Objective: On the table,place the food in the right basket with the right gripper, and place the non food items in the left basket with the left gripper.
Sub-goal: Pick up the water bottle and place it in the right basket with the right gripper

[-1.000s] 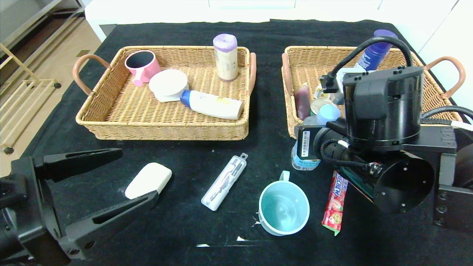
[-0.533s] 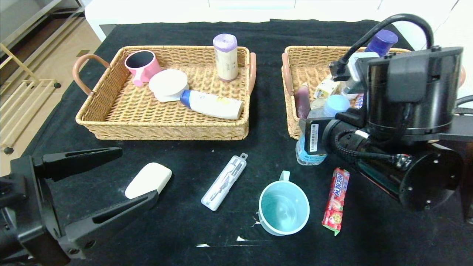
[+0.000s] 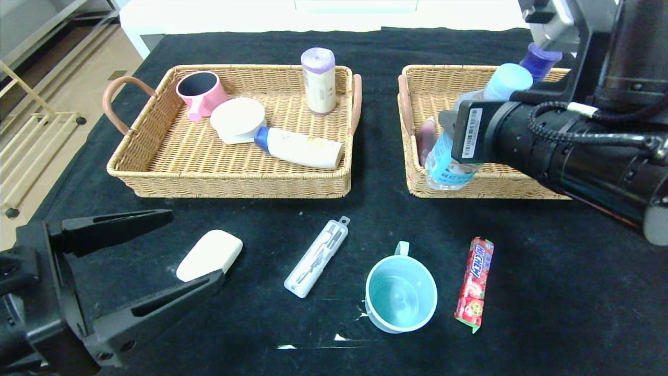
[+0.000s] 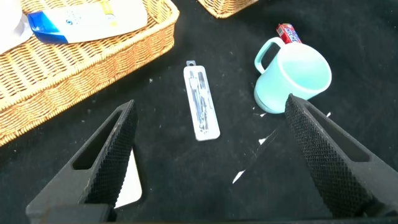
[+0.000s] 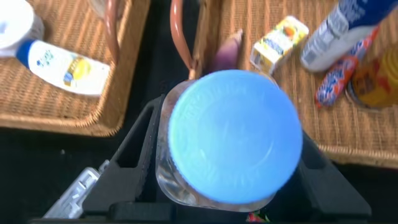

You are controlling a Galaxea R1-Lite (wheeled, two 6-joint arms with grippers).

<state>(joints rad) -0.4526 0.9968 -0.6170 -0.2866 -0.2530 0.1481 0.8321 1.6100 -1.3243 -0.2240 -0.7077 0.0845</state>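
Your right gripper (image 5: 227,180) had its jaws clamped on the clear water bottle (image 3: 451,156) w/ round pale blue cap, held tilted in the air over the near-left corner of the right basket (image 3: 422,78). Two tan woven wicker baskets w/ pinkish loop handles sat side by side on the black cloth tabletop (image 3: 548,313). The left basket (image 3: 172,156) held four items: pink mug, white round lid, white tube w/ blue cap, purple-topped roll.

Four things lay loose on the cloth nr you: one white rounded block (image 3: 210,254), one slim clear plastic case (image 3: 316,257), one smooth teal mug (image 3: 401,292) upright, one long red candy pack (image 3: 474,283).

Your left gripper (image 4: 211,162) hung well above the table at the near-left, jaws spread wide, textured inner faces, gripping nothing; the block lay between them in the head view.
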